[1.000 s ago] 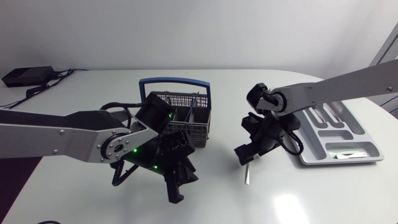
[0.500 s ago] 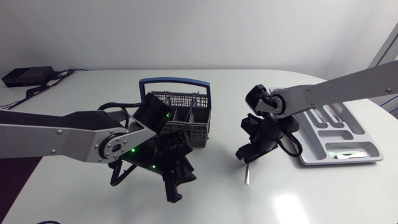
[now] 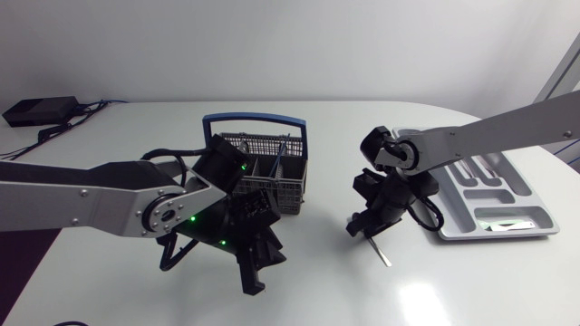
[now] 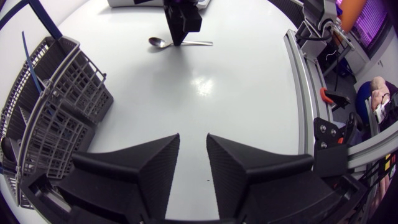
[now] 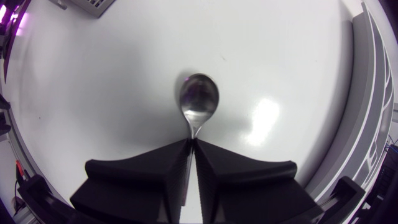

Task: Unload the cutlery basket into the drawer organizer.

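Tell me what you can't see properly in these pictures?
1. Handle of the spoon: right wrist view, hidden between the right claw fingers.
2. What's inside the cutlery basket: head view, too small, partly behind the left arm.
3. Drawer organizer, end nearest the basket: head view, covered by the right arm.

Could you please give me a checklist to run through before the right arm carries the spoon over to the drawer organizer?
1. The right tool is shut on the handle of the spoon: ok.
2. The spoon is lifted clear of the table: cannot tell.
3. The left tool is open, empty and apart from the spoon: ok.
4. The drawer organizer has free compartments: ok; a piece of cutlery lies in one.
5. The cutlery basket is out of the carrying path: ok.
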Controlling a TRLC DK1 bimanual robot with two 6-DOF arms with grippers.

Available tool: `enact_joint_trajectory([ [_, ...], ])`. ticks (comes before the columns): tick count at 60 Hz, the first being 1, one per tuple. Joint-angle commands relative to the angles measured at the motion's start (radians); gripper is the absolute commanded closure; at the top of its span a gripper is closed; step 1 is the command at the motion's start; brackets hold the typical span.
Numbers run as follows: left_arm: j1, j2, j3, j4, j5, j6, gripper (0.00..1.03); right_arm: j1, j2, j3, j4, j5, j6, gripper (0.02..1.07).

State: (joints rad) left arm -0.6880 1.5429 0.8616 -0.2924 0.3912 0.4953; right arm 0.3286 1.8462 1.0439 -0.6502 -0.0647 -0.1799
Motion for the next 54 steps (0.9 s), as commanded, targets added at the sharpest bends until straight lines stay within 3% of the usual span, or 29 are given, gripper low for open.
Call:
enact_joint_trajectory([
  [1, 0.005, -0.017, -0.036, 0.004, 0.006, 0.019, 0.70, -0.002, 0.035, -0.056, -0.006, -0.017, -0.032, 1.01],
  [14, 0.015, -0.032, -0.041, 0.004, 0.006, 0.019, 0.70, 0.000, -0.065, -0.087, -0.022, -0.017, -0.162, 1.01],
  [29, 0.025, -0.049, -0.049, 0.002, 0.008, 0.017, 0.70, -0.105, -0.248, 0.015, -0.209, -0.026, -0.375, 1.01],
  [38, 0.030, -0.058, -0.052, 0.002, 0.006, 0.015, 0.70, -0.253, -0.286, 0.064, -0.276, -0.066, -0.575, 1.01],
  [54, 0.045, -0.075, -0.059, 0.002, 0.006, 0.012, 0.70, -0.574, -0.191, 0.105, -0.264, -0.126, -0.955, 1.01],
])
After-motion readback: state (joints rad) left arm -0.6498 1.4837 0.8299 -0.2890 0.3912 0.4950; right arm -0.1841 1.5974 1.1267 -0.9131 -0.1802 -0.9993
